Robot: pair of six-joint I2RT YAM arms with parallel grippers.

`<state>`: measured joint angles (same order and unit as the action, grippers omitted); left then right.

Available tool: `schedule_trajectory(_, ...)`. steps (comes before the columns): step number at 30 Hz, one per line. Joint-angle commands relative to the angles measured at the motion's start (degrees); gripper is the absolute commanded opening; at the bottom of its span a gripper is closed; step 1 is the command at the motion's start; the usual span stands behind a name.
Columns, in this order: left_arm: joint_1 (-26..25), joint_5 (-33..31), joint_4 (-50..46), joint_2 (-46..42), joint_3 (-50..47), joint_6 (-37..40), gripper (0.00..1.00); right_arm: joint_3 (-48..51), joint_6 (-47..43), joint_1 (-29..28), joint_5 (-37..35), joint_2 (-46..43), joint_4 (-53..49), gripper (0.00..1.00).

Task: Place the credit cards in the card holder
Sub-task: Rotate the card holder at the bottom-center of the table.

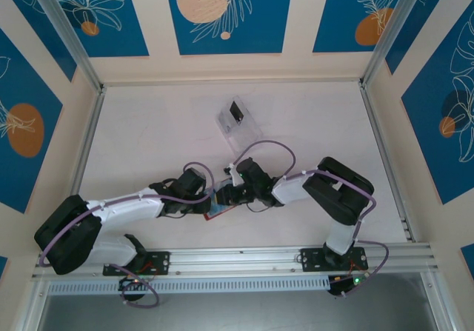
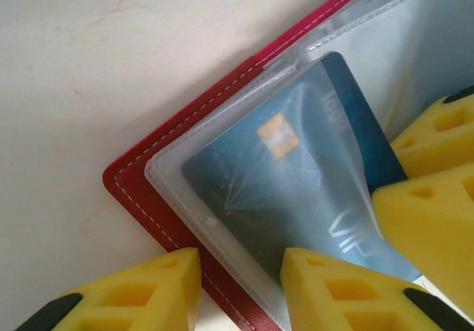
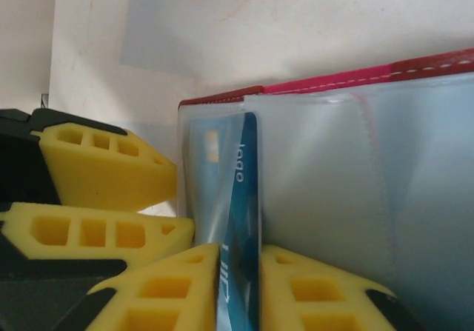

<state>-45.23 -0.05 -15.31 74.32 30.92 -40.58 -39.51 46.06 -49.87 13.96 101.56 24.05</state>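
White table (image 1: 148, 138), left jaws spread on card holder (image 2: 137, 175), right jaws' grip unclear

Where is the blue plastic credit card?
In the right wrist view, the blue plastic credit card sits partly inside a clear sleeve of the red leather-like card holder, between the fingertips of the right gripper, front-middle of the table.

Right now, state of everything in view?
card holder: open, flat on table.
blue card: partly inside clear sleeve.
left gripper: jaws apart, astride the holder's edge.
right gripper: jaws flank the blue card, grip unclear.
clear rack: holds one dark card.
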Motion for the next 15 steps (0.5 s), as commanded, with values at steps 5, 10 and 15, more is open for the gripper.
schedule_trajectory(5,0.1,-1.7,0.6,0.7,0.5,0.3,0.35,-5.2,-6.2,0.2,2.0,-5.9,-18.5,0.36)
schedule_trajectory(10,0.1,-1.0,1.7,1.3,0.8,0.9,0.35,-8.5,-8.5,1.9,1.7,-8.2,-25.0,0.38)
schedule_trajectory(15,0.1,-0.5,2.0,1.3,1.0,1.5,0.36,-11.3,-11.1,4.2,-0.8,-9.3,-31.4,0.39)
